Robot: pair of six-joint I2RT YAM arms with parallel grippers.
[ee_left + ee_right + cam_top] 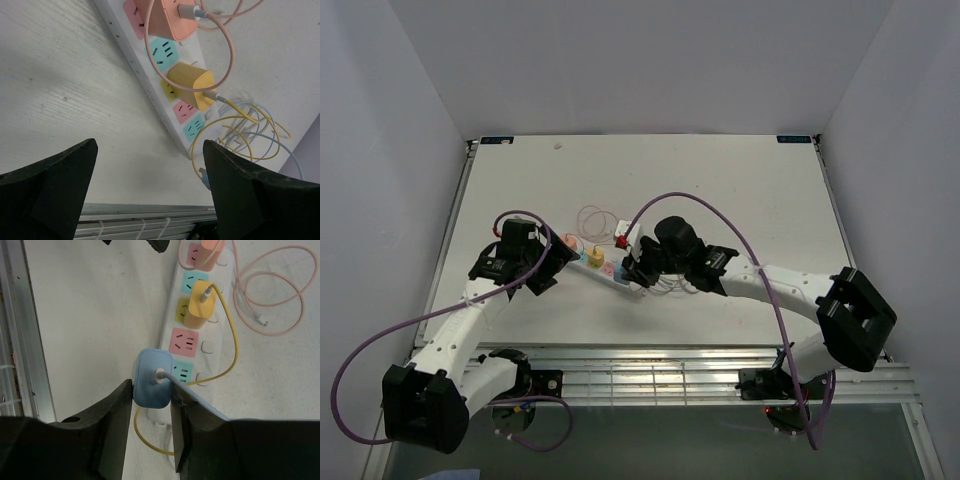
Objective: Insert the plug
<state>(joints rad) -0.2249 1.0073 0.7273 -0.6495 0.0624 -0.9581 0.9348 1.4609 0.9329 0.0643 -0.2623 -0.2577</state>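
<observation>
A white power strip (610, 268) with coloured sockets lies mid-table; it also shows in the left wrist view (145, 75) and the right wrist view (207, 346). A pink plug (205, 252) and a yellow plug (197, 305) sit in it. My right gripper (151, 390) is shut on a blue plug (152, 380), held over the strip's near end, offset to the front of a free teal socket (181, 371). Whether its prongs touch the strip is hidden. My left gripper (150, 150) is open and empty, beside the strip's left side.
A pink cable coil (270, 295) lies behind the strip. Loose yellow and blue cables (250, 130) pile at the strip's near end. A metal rail (650, 370) runs along the table's near edge. White walls enclose the table.
</observation>
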